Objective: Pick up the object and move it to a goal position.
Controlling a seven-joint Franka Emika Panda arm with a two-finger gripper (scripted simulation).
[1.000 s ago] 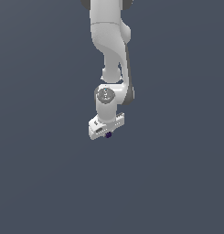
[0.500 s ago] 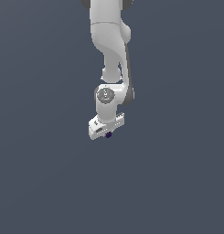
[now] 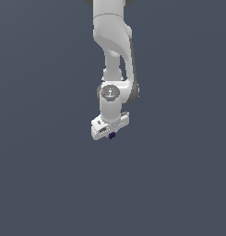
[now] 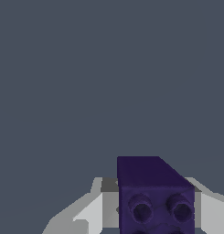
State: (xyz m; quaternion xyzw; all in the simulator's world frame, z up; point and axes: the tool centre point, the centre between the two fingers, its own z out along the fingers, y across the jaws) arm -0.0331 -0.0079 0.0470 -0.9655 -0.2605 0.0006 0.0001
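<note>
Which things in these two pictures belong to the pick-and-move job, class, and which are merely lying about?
Belonging to the job:
- purple block, which shows round hollows on one face, held between the fingers
- gripper, shut on it

Lying about:
- nothing visible; only the plain grey background

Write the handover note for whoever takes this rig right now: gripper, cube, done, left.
Gripper: jaws shut on the dark purple cube, which sits between the white fingers in the wrist view. It has round studs on the face toward the camera.
Cube: just a dark speck under the hand in the exterior view.
Done: grasp made.
Left: carry it to the goal. No goal marker shows in either view, so confirm where it is before moving.
</note>
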